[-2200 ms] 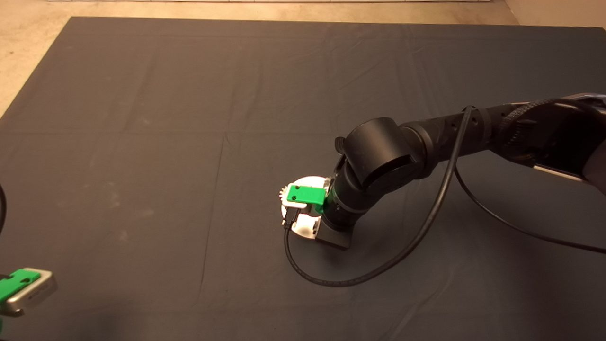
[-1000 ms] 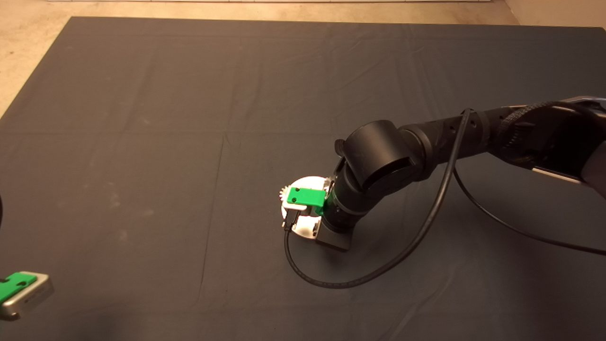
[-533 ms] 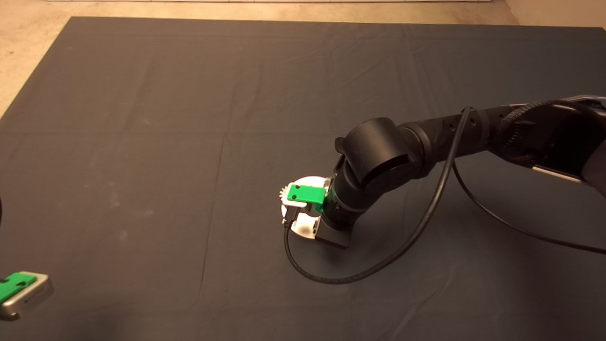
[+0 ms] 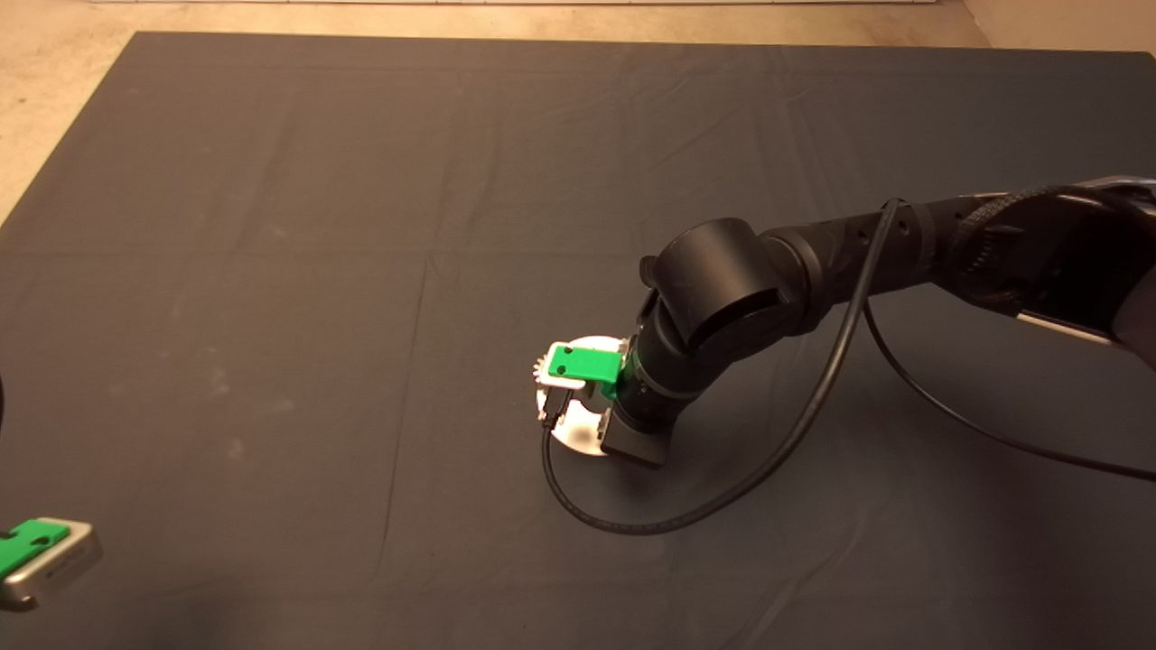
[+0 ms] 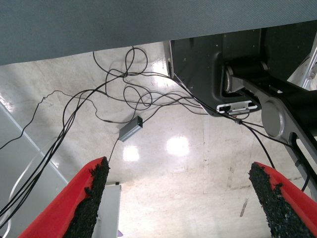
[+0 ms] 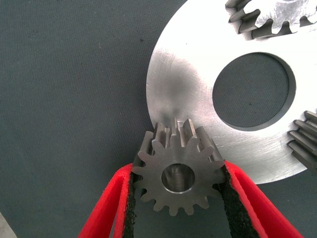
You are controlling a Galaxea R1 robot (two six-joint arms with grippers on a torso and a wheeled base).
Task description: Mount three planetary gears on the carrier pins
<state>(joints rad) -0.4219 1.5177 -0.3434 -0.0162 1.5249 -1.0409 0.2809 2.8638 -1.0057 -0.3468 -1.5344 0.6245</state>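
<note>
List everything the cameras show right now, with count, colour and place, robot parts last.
Planetary gears: three, silvery-grey. One is gripped between the red fingers; two others sit on the disc, partly cut off by the picture edge.
Carrier disc: one, silvery-white with a large centre hole, flat on the mat near mid-table.
Mat: one, dark grey, covering the table.
Cables: several, black, on the pale floor in the left wrist view.
Right gripper: green with red fingers, over the disc, shut on a gear.
Left gripper: parked at the lower left edge, fingers apart.
</note>
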